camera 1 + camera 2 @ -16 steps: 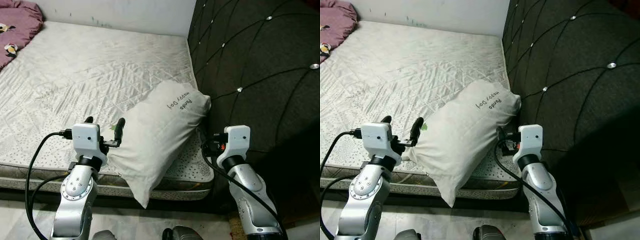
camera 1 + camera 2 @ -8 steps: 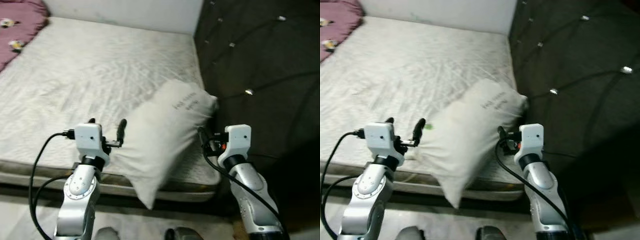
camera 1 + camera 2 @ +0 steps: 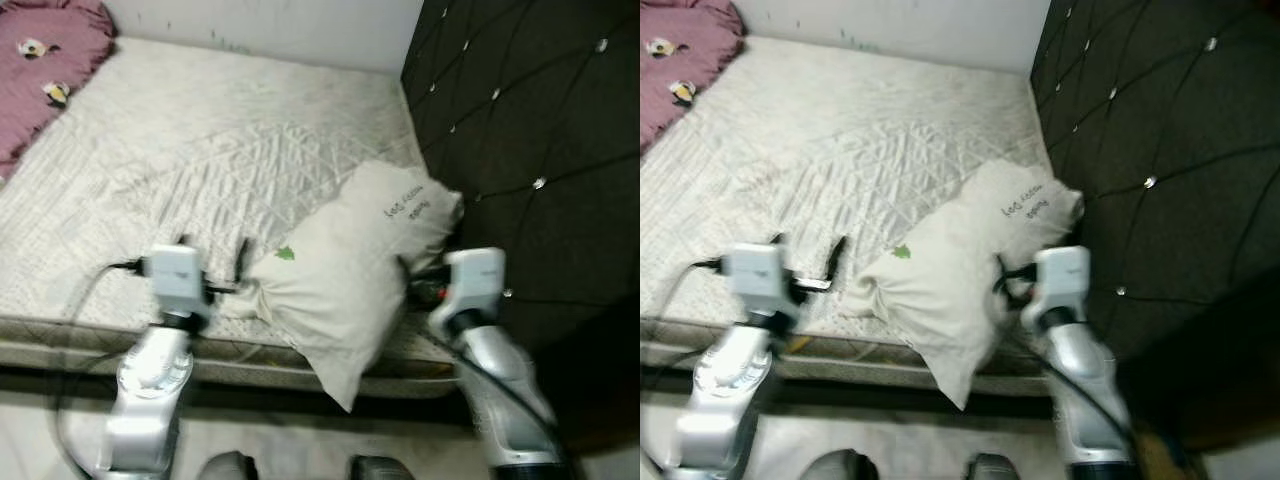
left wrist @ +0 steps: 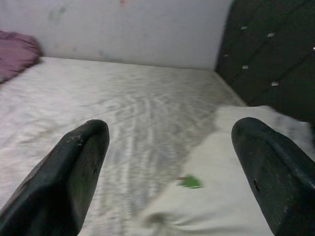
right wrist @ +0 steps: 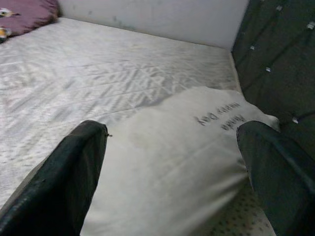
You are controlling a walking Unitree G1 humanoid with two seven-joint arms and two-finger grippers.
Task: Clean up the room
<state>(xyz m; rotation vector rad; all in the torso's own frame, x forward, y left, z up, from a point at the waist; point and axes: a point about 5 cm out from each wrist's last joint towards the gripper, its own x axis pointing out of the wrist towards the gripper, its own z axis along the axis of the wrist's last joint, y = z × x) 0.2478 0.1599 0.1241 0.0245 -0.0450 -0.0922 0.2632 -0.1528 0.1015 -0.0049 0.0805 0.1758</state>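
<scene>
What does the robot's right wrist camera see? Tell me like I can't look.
A big white pillow with dark writing lies on a pale quilted mattress, seen between the open right pincer's two black fingers. A dark tufted headboard stands beside it.

White pillow lies slantwise on mattress near headboard, lower corner overhanging bed edge; dark lettering near upper end, small green mark on lower part.
</scene>
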